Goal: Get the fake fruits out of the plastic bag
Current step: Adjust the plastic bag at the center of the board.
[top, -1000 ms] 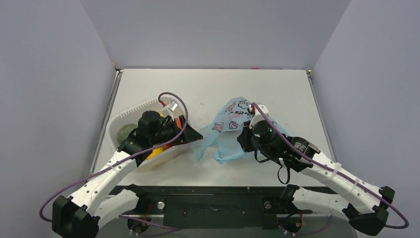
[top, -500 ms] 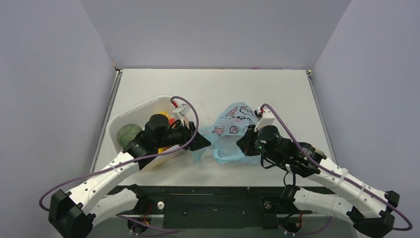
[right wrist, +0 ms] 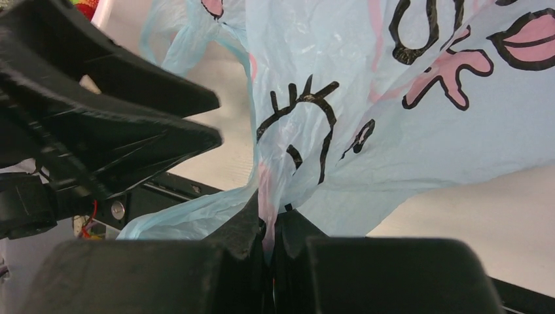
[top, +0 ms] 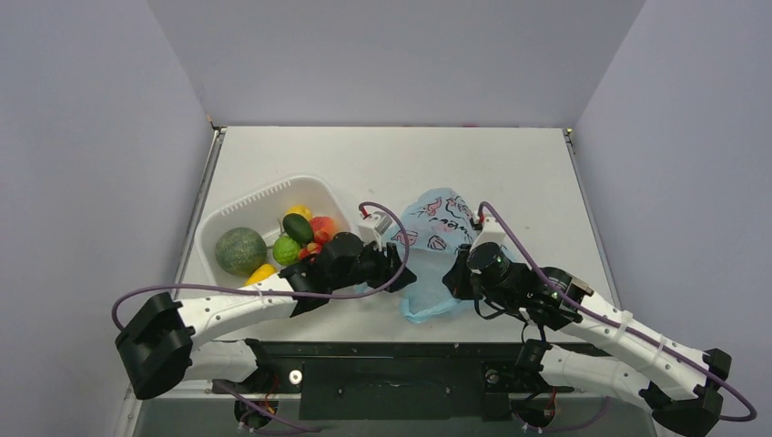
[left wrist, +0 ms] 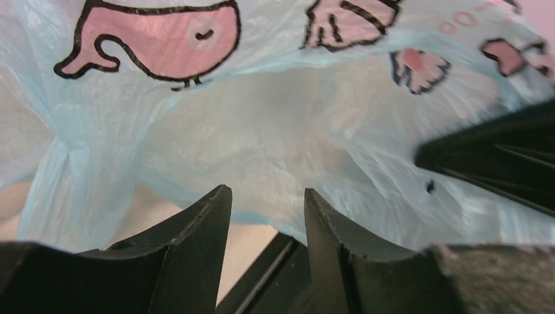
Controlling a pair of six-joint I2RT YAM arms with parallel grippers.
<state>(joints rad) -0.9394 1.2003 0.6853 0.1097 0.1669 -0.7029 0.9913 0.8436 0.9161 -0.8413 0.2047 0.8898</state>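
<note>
The light-blue plastic bag [top: 435, 226] lies crumpled at mid-table, its pink prints filling the left wrist view [left wrist: 281, 131]. My right gripper [top: 458, 273] is shut on a fold of the bag [right wrist: 307, 131], pinched between its fingertips [right wrist: 269, 222]. My left gripper [top: 393, 264] is at the bag's left side, jaws apart [left wrist: 265, 196], with the bag's hem just past the tips and nothing between them. Fake fruits lie in the white tub [top: 264, 195]: a dark green oblong one [top: 298, 228], a red piece [top: 321, 227], and red berries [top: 311, 248]. No fruit shows through the bag.
The tub also holds a round green melon [top: 241, 250], a lime-green piece [top: 286, 250] and yellow pieces [top: 261, 271]. The black base rail [top: 391, 350] runs along the near table edge, just below the bag's hanging loop [top: 426, 308]. Grey walls enclose the table.
My left arm swung right, from the tub's right rim further over to the bag, its jaws narrowing. My right gripper, still shut on the bag, drew it slightly toward the near edge.
</note>
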